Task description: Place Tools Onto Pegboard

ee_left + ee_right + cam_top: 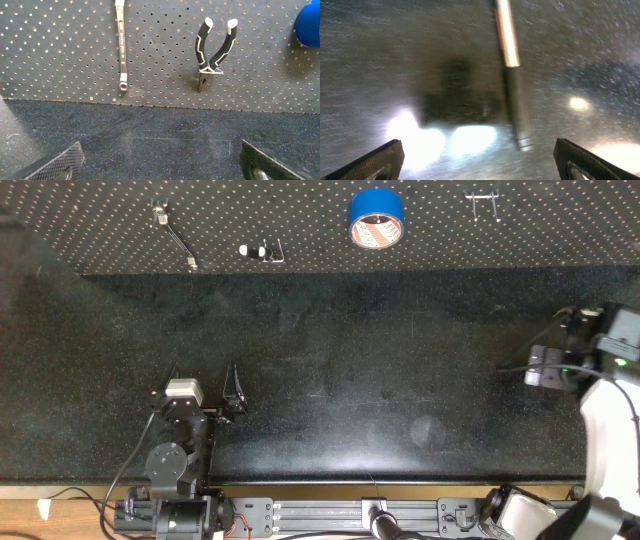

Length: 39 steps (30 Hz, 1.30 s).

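Note:
On the pegboard (300, 210) along the far side hang a silver wrench (175, 235), black-and-cream pliers (262, 251), a blue tape roll (376, 219) and a bare metal hook (483, 200). The left wrist view faces the wrench (120, 45), the pliers (214, 50) and the edge of the tape roll (307, 27). My left gripper (160, 167) is open and holds nothing, low at the near left (205, 392). My right gripper (480, 165) is open just above a long tool with a metal shaft and dark handle (512, 75) lying on the mat at the far right (548, 350).
A black mat (350, 380) covers the table between the arms and the pegboard. A bright glare patch (440, 137) lies on the mat under the right gripper. Cables run along the right arm (605, 410).

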{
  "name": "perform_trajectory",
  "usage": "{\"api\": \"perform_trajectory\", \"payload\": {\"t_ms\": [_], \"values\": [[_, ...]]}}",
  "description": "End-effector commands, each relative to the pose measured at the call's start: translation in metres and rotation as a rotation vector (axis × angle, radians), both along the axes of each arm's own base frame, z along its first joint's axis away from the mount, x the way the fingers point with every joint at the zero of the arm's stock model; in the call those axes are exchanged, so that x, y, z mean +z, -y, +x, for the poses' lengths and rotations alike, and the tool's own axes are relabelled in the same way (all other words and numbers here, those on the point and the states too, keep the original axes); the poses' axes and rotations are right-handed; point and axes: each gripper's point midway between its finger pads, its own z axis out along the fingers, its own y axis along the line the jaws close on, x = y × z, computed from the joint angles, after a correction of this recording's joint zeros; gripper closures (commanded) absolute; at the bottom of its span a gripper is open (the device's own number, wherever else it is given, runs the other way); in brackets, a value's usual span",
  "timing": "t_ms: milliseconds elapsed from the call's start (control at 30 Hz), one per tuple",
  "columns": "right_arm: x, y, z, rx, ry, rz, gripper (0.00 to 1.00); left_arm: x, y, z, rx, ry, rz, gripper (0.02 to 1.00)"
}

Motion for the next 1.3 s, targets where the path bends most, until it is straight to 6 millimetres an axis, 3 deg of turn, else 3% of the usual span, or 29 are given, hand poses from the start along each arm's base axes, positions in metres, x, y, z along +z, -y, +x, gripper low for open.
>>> {"api": "perform_trajectory", "payload": {"t_ms": [33, 100, 333, 400, 433, 500, 533, 633, 667, 700, 733, 767, 833, 867, 933, 967, 1033, 1100, 1200, 1233, 1267, 1300], "values": [[-0.022, 0.023, 0.004, 0.076, 0.056, 0.113, 0.025, -0.001, 0.000, 0.000, -0.002, 0.000, 0.009, 0.020], [-0.043, 0.029, 0.004, 0.126, 0.015, 0.116, 0.025, -0.001, 0.000, 0.000, -0.002, 0.000, 0.009, 0.023], [-0.063, 0.030, 0.005, 0.137, -0.017, 0.137, 0.051, -0.001, 0.000, 0.000, -0.002, 0.000, 0.009, 0.023], [-0.072, 0.031, 0.001, 0.137, -0.049, 0.140, 0.202, -0.001, 0.000, 0.000, -0.002, 0.000, 0.009, 0.023], [-0.074, 0.030, 0.000, 0.137, -0.054, 0.145, 0.375, -0.001, 0.000, 0.000, -0.002, 0.000, 0.008, 0.023], [-0.078, 0.028, -0.003, 0.135, -0.072, 0.159, 0.814, -0.001, 0.000, 0.000, -0.002, 0.000, 0.009, 0.023], [-0.082, 0.030, -0.011, 0.124, -0.117, 0.151, 0.923, -0.001, 0.000, 0.000, -0.002, 0.000, 0.009, 0.023], [-0.083, 0.032, -0.024, 0.103, -0.178, 0.133, 0.923, -0.001, 0.000, 0.000, -0.002, 0.000, 0.008, 0.023], [-0.071, 0.030, -0.016, 0.075, -0.122, 0.139, 0.925, -0.001, 0.000, 0.000, -0.002, 0.000, 0.009, 0.023], [-0.045, 0.021, 0.002, 0.042, 0.007, 0.171, 0.925, -0.001, 0.000, 0.000, -0.002, 0.000, 0.009, 0.023], [-0.003, 0.004, 0.027, 0.016, 0.186, 0.208, 0.925, -0.001, 0.000, 0.000, -0.002, 0.000, 0.008, 0.023], [0.055, -0.029, 0.058, 0.097, 0.386, 0.180, 0.928, -0.001, 0.000, 0.000, -0.002, 0.000, 0.009, 0.023], [0.139, -0.096, 0.094, 0.257, 0.686, 0.167, 0.925, -0.001, 0.000, 0.000, -0.002, 0.000, 0.008, 0.023], [0.164, -0.122, 0.103, 0.329, 0.782, 0.175, 0.925, -0.001, 0.000, 0.000, -0.002, 0.000, 0.008, 0.023], [0.179, -0.156, 0.113, 0.430, 0.849, 0.196, 0.928, -0.001, 0.000, 0.000, -0.002, 0.000, 0.009, 0.023], [0.175, -0.164, 0.115, 0.449, 0.837, 0.209, 0.925, -0.001, 0.000, 0.000, -0.002, 0.000, 0.009, 0.023], [0.149, -0.179, 0.122, 0.475, 0.763, 0.246, 0.928, -0.001, 0.000, 0.000, -0.002, 0.000, 0.009, 0.023], [0.123, -0.172, 0.130, 0.438, 0.694, 0.236, 0.928, -0.001, 0.000, 0.000, -0.002, 0.000, 0.009, 0.023], [0.111, -0.169, 0.133, 0.426, 0.662, 0.239, 0.925, -0.001, 0.000, 0.000, -0.002, 0.000, 0.009, 0.023], [0.108, -0.169, 0.133, 0.425, 0.656, 0.240, 0.614, -0.001, 0.000, 0.000, -0.002, 0.000, 0.008, 0.023], [0.101, -0.165, 0.130, 0.412, 0.625, 0.218, 0.007, -0.001, 0.000, 0.000, -0.002, 0.000, 0.009, 0.023], [0.097, -0.161, 0.128, 0.397, 0.605, 0.205, 0.016, -0.001, 0.000, 0.000, -0.002, 0.000, 0.009, 0.023]]}}
